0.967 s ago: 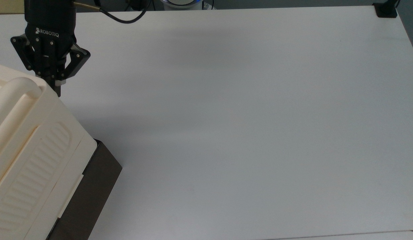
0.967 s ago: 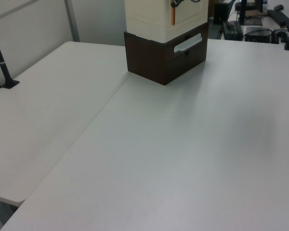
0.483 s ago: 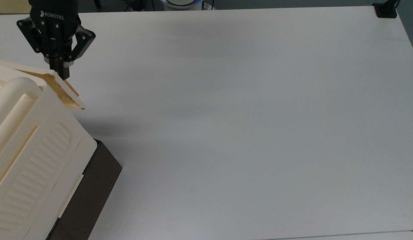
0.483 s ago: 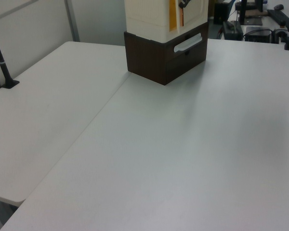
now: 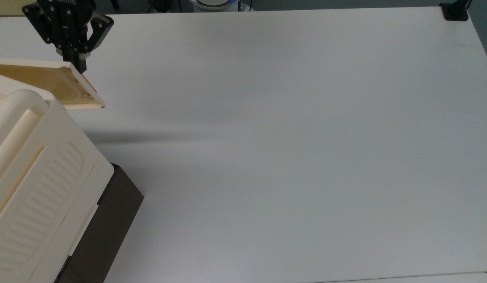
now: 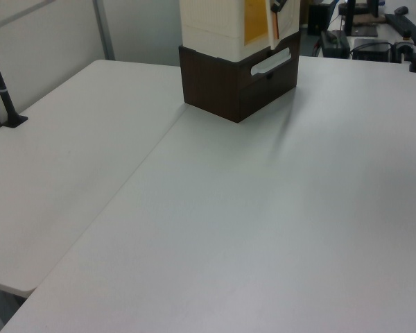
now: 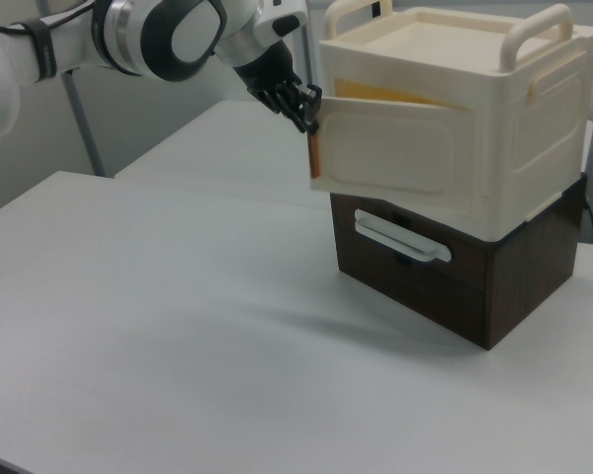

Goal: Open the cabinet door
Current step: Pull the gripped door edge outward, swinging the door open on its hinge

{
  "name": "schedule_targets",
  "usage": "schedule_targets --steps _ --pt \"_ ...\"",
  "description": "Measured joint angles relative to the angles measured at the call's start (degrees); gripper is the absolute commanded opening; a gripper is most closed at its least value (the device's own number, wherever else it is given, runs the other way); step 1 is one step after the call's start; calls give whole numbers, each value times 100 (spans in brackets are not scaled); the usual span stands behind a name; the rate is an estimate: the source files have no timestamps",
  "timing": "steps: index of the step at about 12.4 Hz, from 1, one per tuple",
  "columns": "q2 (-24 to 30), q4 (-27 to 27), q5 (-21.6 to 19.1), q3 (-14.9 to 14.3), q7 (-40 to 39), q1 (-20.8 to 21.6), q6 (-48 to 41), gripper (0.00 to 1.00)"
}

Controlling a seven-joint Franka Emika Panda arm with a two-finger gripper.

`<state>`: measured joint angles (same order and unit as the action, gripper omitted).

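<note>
The cabinet [image 5: 35,165] [image 7: 534,128] [image 6: 208,21] is a cream plastic box with a rounded handle bar [image 5: 11,114], standing on a dark brown drawer unit [image 7: 455,286] [image 5: 105,228]. Its cabinet door [image 7: 395,148] [image 5: 50,82] [image 6: 258,21] hangs partly open, showing a tan inner face in the top view. My gripper [image 5: 79,65] [image 7: 308,117] [image 6: 277,7] is at the door's free edge, at the top view's upper left, shut on that edge. In the right view the arm reaches in from the upper left.
The white table [image 5: 286,137] [image 7: 178,326] stretches away to the top view's right. A white pull handle [image 7: 400,240] sits on the brown drawer front. A black clamp [image 5: 455,11] holds the far corner, and a black post [image 6: 3,90] stands at the left view's left.
The door has swung from closed to partly open. My gripper has moved up and slightly right in the top view, taking the door's free edge with it.
</note>
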<state>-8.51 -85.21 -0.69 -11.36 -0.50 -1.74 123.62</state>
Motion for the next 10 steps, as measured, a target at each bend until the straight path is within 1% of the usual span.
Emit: schedule_targets --steps 1,3,5,7,8,10 --pt "113 -76 -38 -1 -2 -73 -203 46" --pt "378 -283 -64 -2 -244 -189 -606 62" --pt "600 -433 -59 -28 -491 -365 -1114 72" --pt "699 -519 -59 -71 -798 -548 -1415 90" --pt "724 -543 -59 -77 -938 -618 -1552 100" --pt "765 -588 -59 -84 -1182 -793 -1907 100"
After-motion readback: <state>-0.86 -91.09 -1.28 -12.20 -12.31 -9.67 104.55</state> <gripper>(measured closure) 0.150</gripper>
